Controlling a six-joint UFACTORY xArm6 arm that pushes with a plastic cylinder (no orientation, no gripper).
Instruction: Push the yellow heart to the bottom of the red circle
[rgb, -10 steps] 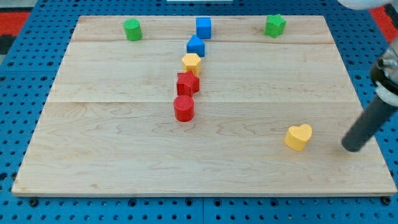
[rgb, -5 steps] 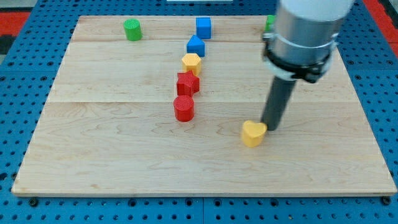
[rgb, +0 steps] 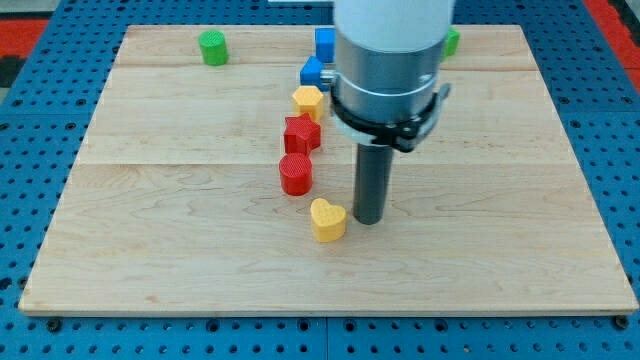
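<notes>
one yellow heart (rgb: 327, 220) sits just below and right of the red circle (rgb: 296, 174), near it | my tip (rgb: 368, 220) rests just beside the heart's right side, holding nothing | red star (rgb: 301, 134) above the circle

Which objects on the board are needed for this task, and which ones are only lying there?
Needed:
yellow heart
red circle
my tip, just at the view's right of the heart

Only lying there:
red star
yellow hexagon
two blue blocks
green cylinder
green block, partly hidden
</notes>
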